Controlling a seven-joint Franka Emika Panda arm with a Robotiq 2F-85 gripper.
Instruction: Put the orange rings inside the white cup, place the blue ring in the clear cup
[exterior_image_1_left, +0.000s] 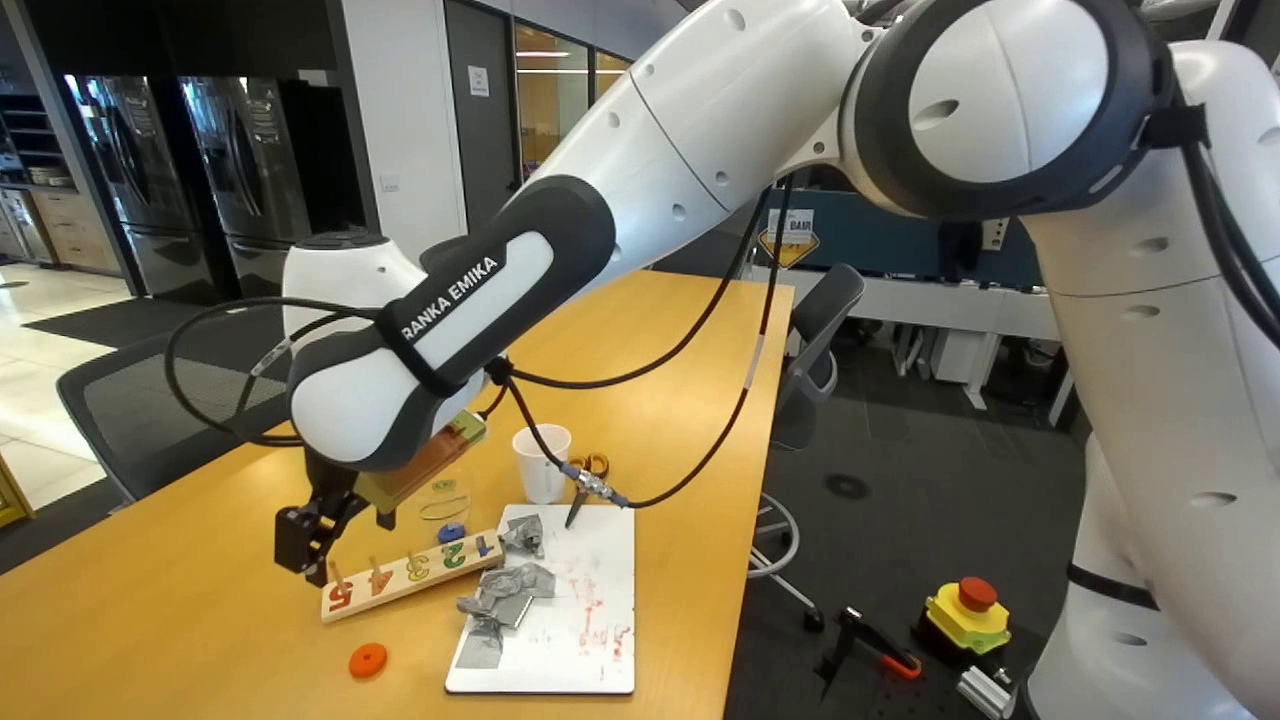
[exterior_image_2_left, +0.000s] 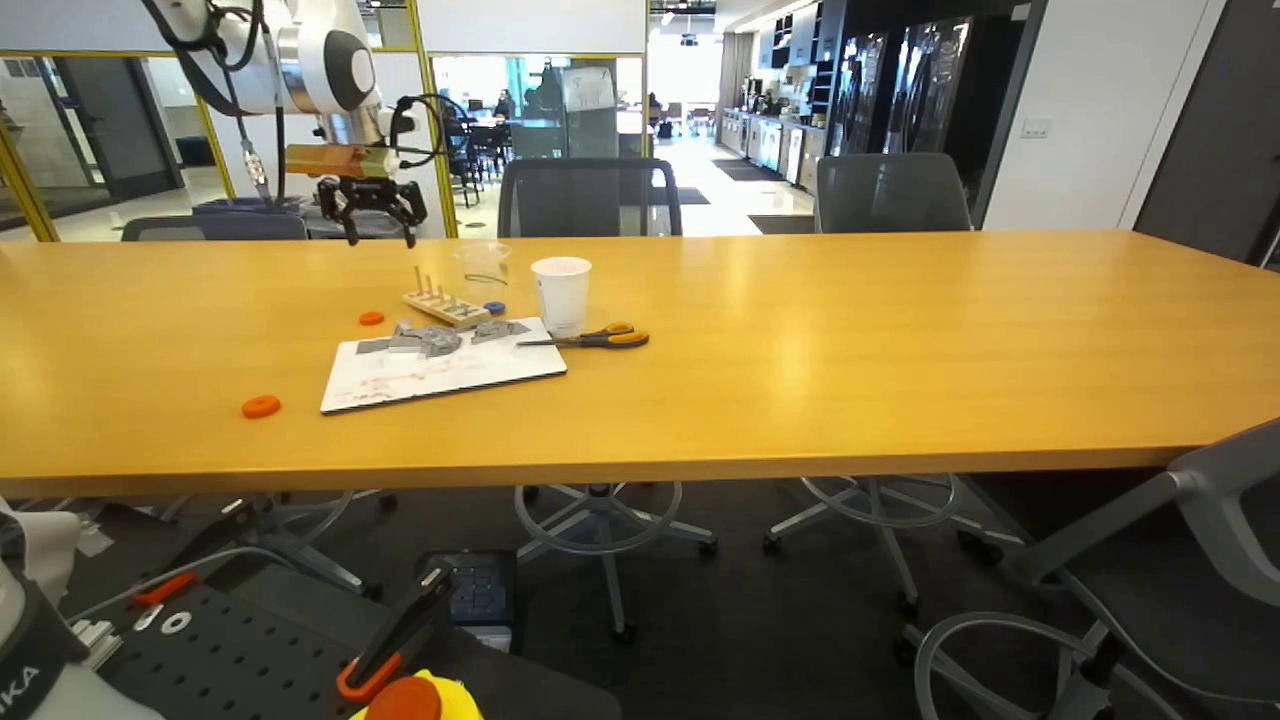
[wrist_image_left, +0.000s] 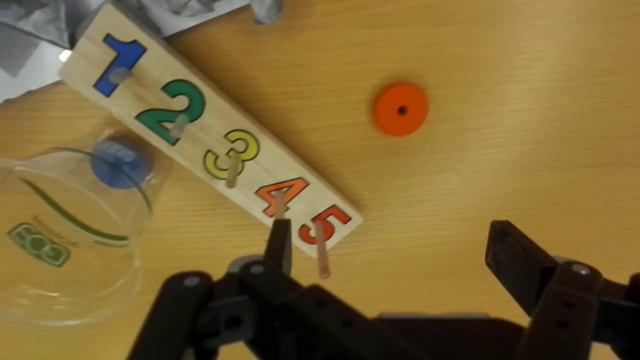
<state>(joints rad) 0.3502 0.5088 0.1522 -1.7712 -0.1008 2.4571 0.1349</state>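
Note:
My gripper (exterior_image_2_left: 381, 241) is open and empty, above the far side of the table. In the wrist view its fingers (wrist_image_left: 390, 250) are wide apart over the peg board's end. An orange ring (wrist_image_left: 390, 119) lies flat beside the board, also in both exterior views (exterior_image_1_left: 367, 660) (exterior_image_2_left: 371, 318). A second orange ring (exterior_image_2_left: 261, 406) shows near the table's front edge in an exterior view only. The blue ring (wrist_image_left: 117, 167) lies between board and clear cup (wrist_image_left: 70, 240), partly behind the cup's rim. The white cup (exterior_image_2_left: 562, 295) stands upright (exterior_image_1_left: 541, 468), outside the wrist view.
A wooden peg board (exterior_image_1_left: 412, 572) with numbers and upright pegs lies beside the rings. A white board (exterior_image_1_left: 580, 610) carries crumpled grey pieces (exterior_image_1_left: 515, 580). Scissors (exterior_image_2_left: 600, 338) lie by the white cup, partly on the board. Chairs (exterior_image_2_left: 590, 197) stand behind the table.

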